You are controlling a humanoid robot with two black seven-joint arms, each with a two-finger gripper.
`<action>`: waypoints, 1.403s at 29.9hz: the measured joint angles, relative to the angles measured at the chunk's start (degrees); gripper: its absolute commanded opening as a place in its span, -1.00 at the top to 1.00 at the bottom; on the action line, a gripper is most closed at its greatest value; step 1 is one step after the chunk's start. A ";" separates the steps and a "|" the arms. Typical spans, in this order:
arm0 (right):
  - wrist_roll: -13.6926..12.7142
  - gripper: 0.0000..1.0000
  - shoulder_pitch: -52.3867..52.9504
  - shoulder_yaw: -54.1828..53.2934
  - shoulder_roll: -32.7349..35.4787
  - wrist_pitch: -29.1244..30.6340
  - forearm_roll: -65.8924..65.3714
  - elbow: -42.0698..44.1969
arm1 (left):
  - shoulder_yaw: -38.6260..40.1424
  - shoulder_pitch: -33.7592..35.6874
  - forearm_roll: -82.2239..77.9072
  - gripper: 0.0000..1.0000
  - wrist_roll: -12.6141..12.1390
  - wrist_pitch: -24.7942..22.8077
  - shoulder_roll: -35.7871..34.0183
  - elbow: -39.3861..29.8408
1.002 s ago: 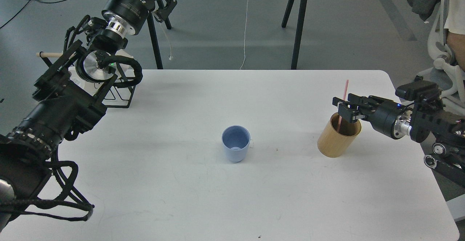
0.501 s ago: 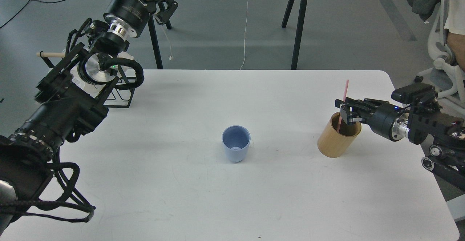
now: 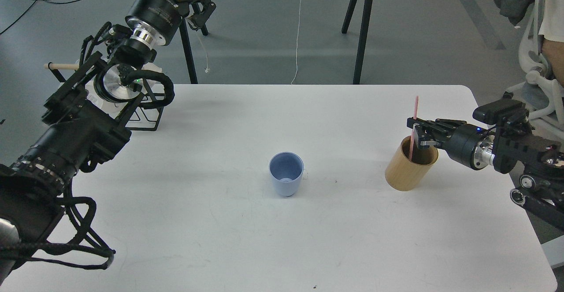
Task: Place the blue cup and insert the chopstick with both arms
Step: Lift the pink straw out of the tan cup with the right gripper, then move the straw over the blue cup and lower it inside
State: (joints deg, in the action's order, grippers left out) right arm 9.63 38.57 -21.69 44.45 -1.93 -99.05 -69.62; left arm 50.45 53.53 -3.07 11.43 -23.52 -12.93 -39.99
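From the head view, the blue cup (image 3: 286, 179) stands upright and alone near the middle of the white table (image 3: 220, 239). At the right, the right gripper (image 3: 416, 131) is clamped on the pink chopstick (image 3: 413, 127), whose lower end is hidden inside the tan wooden cylinder (image 3: 411, 168). The left gripper (image 3: 200, 5) is raised beyond the table's far left corner; its fingers are dark and tangled against a table leg, so I cannot tell whether they are parted. A black wire rack (image 3: 147, 116) is largely hidden behind the left arm (image 3: 79, 138).
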 measured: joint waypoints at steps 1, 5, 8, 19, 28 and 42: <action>0.02 0.96 0.02 0.00 0.26 0.00 0.00 -0.40 | 0.00 0.00 0.00 -0.99 0.00 -0.01 -0.01 0.00; 0.00 0.96 0.11 -0.12 2.37 0.00 0.19 -2.78 | 0.00 -0.09 0.00 -0.99 0.00 -0.03 -0.06 0.00; -0.08 0.96 0.10 -0.25 4.80 0.00 0.25 -5.77 | -0.05 -0.24 0.00 -0.99 0.00 -0.04 0.11 0.00; -0.77 0.96 7.07 -4.30 12.75 0.16 2.12 -12.91 | -0.01 -0.44 0.00 -0.99 0.00 -0.30 0.00 0.00; -4.41 0.98 13.28 -5.11 4.82 4.16 11.58 -16.66 | -0.31 -0.22 0.00 -0.99 -0.15 -0.05 -0.07 0.00; -4.45 0.98 14.02 2.53 -18.26 4.92 12.27 -11.19 | 0.02 0.09 0.00 -0.99 -0.10 0.04 -0.10 -0.10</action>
State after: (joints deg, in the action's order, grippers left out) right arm 5.18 52.59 -19.16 26.20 2.99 -86.79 -80.81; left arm 50.47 53.61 -3.08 11.33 -23.48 -13.03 -40.08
